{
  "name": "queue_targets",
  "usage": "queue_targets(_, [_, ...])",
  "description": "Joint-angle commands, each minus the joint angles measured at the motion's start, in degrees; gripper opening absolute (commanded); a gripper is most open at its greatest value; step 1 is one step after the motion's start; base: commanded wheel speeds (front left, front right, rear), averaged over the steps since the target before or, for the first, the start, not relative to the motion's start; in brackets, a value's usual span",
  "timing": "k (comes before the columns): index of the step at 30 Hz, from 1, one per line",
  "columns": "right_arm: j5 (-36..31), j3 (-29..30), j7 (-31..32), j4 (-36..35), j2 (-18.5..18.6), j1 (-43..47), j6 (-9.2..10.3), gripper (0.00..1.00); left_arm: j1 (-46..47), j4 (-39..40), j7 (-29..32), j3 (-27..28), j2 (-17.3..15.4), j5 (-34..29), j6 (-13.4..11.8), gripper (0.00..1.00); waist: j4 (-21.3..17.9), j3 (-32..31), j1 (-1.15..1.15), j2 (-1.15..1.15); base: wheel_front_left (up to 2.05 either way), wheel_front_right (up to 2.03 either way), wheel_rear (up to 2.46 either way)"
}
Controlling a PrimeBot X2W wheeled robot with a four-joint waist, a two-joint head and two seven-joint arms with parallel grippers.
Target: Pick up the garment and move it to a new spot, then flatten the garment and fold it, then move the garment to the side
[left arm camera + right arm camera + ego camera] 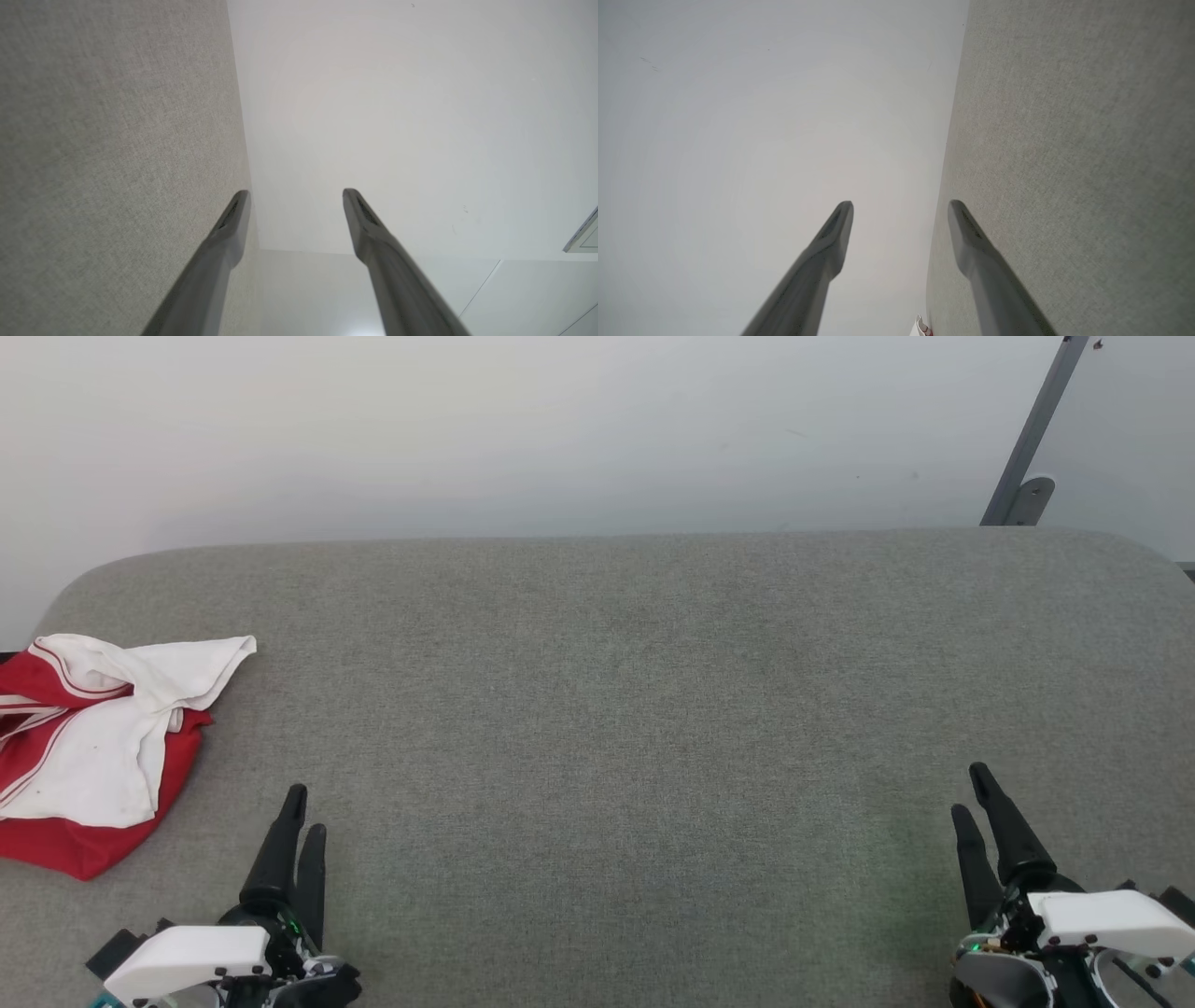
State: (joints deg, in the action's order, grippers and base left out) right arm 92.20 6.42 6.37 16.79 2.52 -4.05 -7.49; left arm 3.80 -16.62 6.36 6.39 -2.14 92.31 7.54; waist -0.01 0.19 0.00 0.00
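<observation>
Garment [93, 747]: red with white sleeves, crumpled in a heap at the left edge of the grey fabric worktop [616, 691], partly cut off by the head view.
Left gripper [306, 812]: near left, right of the garment and apart from it; fingers clenched, empty.
Right gripper [971, 791]: near right, well apart from the garment; fingers clenched, empty.
</observation>
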Motion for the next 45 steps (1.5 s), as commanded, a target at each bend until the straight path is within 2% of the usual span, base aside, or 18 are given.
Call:
queue_targets(1, [-0.3, 0.1, -0.3, -1.0, 0.3, -1.7, 0.0, 1.0, 1.7, 1.0, -0.3, 0.0, -0.6, -0.5, 0.0, 1.0, 0.0, 0.0, 0.0, 0.0, 0.0, 0.0, 0.0])
queue_targets(12, [-6.2, -2.2, -3.3, 0.6, 2.7, -4.8, 0.0, 1.0, 3.7, -0.1, -3.5, -2.2, -3.4, -6.3, 0.0, 1.0, 0.0, 0.2, 0.0, 0.0, 0.0, 0.0, 0.0])
queue_targets(19, [-12.3, -4.3, -5.5, 2.2, 4.9, -6.9, 0.0, 1.0, 5.0, -0.8, -5.5, -2.9, -4.8, -14.1, -0.3, 1.0, 0.0, 0.3, 0.0, 0.0, 0.0, 0.0, 0.0])
queue_targets(32, [-31.1, -4.9, -8.7, 3.5, 6.6, -9.3, 0.0, 1.0, 4.6, 0.6, -8.7, -3.3, -6.1, -34.2, -2.0, 1.0, -0.1, 0.3, 0.0, 0.0, 0.0, 0.0, 0.0])
queue_targets(45, [-48.9, -5.1, -11.3, 3.3, 6.7, -10.4, 0.0, 1.0, 3.5, 1.6, -11.3, -4.8, -7.1, -47.8, -2.9, 1.0, -0.5, 0.2, 0.0, 0.0, 0.0, 0.0, 0.0])
